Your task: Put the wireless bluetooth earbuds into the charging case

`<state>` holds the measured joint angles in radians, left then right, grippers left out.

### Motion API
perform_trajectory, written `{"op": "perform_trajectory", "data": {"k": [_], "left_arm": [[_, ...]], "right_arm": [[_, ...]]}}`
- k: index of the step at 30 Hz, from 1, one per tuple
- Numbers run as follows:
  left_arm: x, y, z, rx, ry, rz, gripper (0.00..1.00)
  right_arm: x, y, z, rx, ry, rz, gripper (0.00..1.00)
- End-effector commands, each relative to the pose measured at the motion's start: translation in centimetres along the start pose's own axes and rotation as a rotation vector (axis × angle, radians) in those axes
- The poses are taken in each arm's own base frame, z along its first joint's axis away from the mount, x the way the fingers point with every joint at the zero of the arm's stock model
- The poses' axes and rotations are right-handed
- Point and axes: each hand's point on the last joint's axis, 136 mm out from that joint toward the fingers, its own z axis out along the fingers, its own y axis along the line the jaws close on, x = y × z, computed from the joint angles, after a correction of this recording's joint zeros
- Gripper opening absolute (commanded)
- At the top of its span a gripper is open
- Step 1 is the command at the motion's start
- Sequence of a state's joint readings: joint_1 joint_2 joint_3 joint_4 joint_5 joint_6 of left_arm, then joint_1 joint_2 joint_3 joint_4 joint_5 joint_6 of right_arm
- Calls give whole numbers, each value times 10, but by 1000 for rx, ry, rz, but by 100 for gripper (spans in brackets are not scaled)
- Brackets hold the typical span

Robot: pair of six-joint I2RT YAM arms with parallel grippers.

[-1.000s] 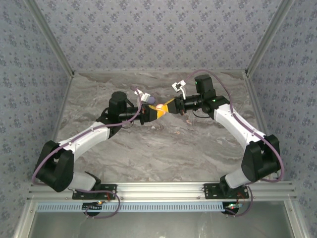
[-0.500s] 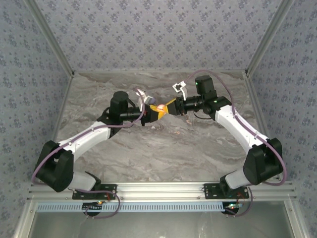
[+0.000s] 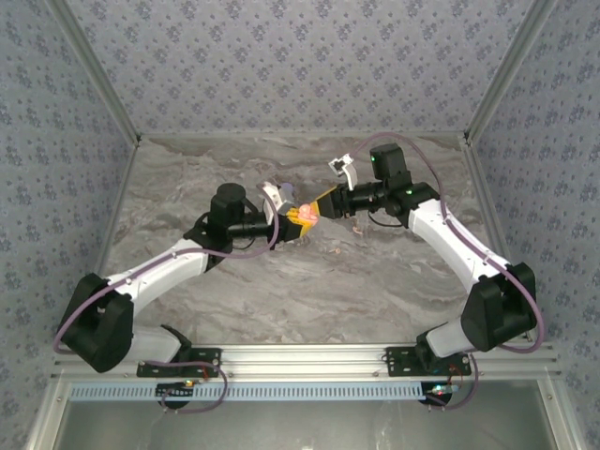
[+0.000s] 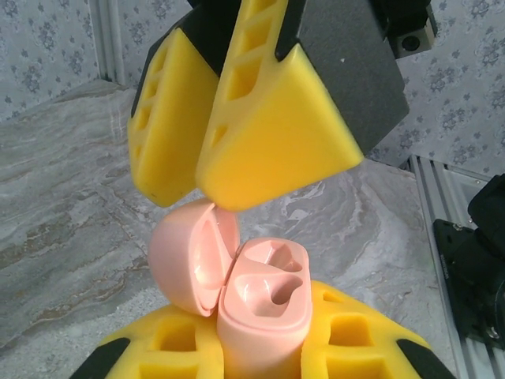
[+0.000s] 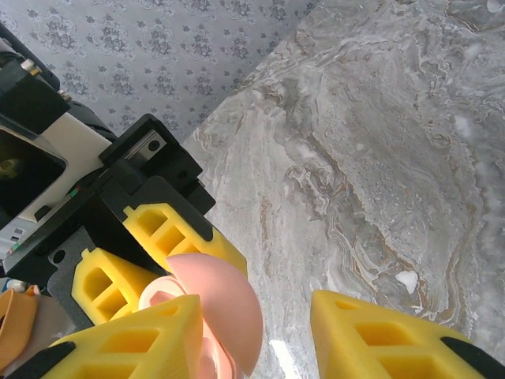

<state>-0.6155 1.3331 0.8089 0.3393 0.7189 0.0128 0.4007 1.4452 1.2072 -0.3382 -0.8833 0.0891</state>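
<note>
— Where is the charging case [image 4: 260, 316]?

— In the air over the middle of the marble table [image 5: 379, 118], standing upright. The left gripper [image 3: 292, 221] pinches its pink body between two yellow fingers.

— Is it shut?

— No. The lid [image 4: 185, 260] is swung out to one side on its hinge, and both wells in the body are bare.

— And the right gripper [image 5: 256, 332]?

— It comes at the case from the far side, with its fingers spread wide. Seen from the right wrist, the rounded lid sits just beside the inner face of one finger, and the other finger stands well apart. I cannot tell whether the lid and finger touch.

— What about the earbuds?

— A small pale speck [image 3: 355, 228] lies on the table under the right arm, near the grippers. It may be one of them, but it is too small to tell.
</note>
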Motion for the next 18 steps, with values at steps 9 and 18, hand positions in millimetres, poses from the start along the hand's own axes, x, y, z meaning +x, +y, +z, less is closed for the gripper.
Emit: {"op": "perform_trajectory", "data": {"k": [9,18], "left_arm": [[-13,11,-5,-104,-60,86,9],[-14,10,-7,-106,-108,46,10]], "right_arm": [[-11,-18,-31,268,-67,-18,48],[50,-114,-66,650,47,271,49]]}}
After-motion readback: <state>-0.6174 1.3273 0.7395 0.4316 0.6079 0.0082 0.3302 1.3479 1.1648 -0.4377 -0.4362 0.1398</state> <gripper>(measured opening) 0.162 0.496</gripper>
